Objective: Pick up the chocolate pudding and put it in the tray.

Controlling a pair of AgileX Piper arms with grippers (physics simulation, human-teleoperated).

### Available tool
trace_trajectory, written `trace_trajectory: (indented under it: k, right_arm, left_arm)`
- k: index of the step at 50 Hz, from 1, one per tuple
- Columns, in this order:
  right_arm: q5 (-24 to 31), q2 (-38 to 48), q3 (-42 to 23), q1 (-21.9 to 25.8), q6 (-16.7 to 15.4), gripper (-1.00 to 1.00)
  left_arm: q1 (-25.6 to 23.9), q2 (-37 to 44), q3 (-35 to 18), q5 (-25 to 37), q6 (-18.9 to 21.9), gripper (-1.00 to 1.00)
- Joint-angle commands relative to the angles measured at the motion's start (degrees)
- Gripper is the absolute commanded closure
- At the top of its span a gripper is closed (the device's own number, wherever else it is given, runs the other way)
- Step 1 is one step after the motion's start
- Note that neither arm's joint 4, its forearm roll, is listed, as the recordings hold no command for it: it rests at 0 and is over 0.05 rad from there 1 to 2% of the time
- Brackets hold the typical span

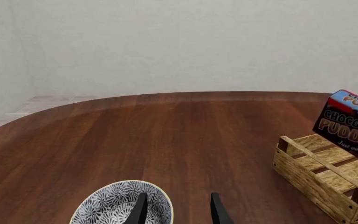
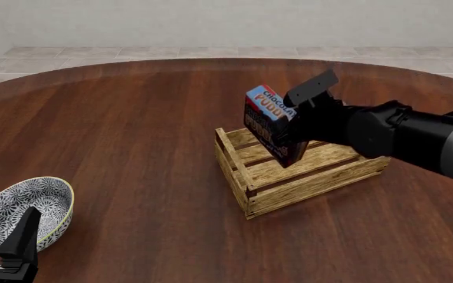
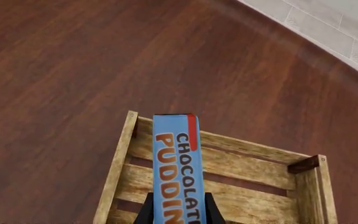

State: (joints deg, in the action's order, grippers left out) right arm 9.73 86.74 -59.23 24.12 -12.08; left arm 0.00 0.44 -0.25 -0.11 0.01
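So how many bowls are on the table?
1. The only bowl sits on the table's near left, right by the left gripper, far from the crate where the right gripper holds the pudding box. Nothing suggests another hidden one.

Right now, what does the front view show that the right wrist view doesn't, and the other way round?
Only the front view shows the patterned bowl, the left gripper beside it, and the right arm. The right wrist view shows up close the right gripper with its fingers pressed against the carton's sides. Both show the chocolate pudding held over the tray on the wooden table.
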Motion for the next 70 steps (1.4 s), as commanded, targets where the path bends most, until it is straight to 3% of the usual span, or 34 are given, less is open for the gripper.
trace_trajectory:
  k: [1, 70]
  right_arm:
    - [-0.7, 0.0, 0.7, 0.0, 1.5, 1.00]
    - [-5.4, 0.8, 5.9, 0.1, 4.0, 1.00]
  left_arm:
    - [0.0, 0.0, 0.0, 0.0, 0.0, -1.00]
    - [0.0, 0.0, 0.0, 0.0, 0.0, -1.00]
